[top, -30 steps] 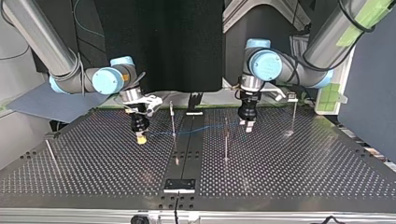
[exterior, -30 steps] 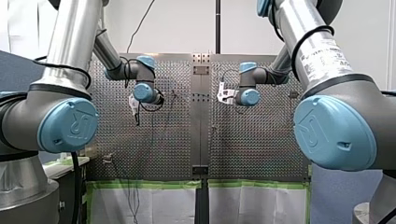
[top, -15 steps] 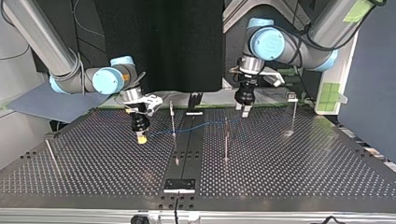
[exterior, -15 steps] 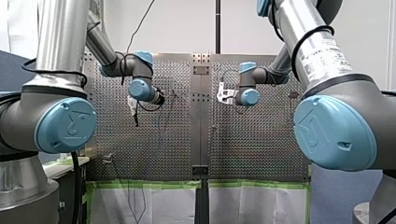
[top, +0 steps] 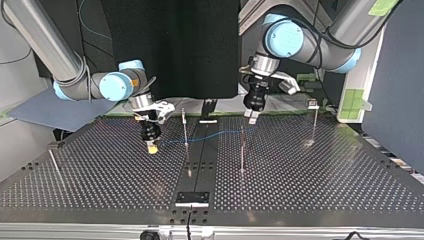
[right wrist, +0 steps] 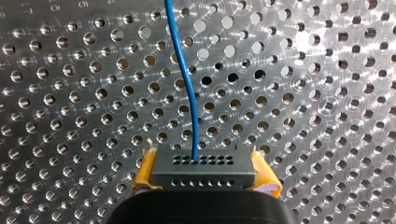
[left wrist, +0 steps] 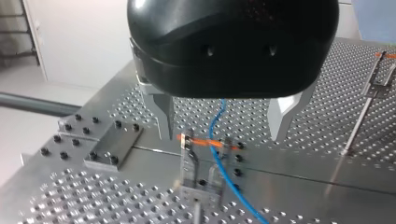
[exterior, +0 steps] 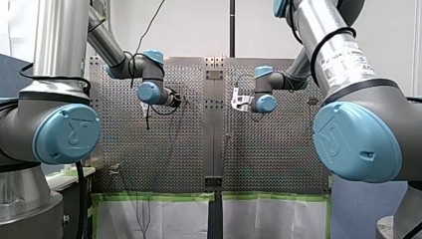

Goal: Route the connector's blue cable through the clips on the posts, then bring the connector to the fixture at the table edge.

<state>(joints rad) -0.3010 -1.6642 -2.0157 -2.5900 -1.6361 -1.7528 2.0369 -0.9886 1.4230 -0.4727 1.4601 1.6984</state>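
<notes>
In the front view a plain white wall (exterior: 199,30) fills the upper middle of the frame, crossed by a thin black pole (exterior: 232,27). Below the perforated tabletop (exterior: 278,159), green tape (exterior: 159,196) edges white sheeting (exterior: 164,219). In the top view a black curtain (top: 170,50) hangs at upper centre, and a dark blue panel (top: 397,100) stands at the right edge.

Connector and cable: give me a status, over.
Right gripper shut on connector. Left gripper open above a clip post; blue cable runs loose under it, not gripped. No obstruction seen.
</notes>
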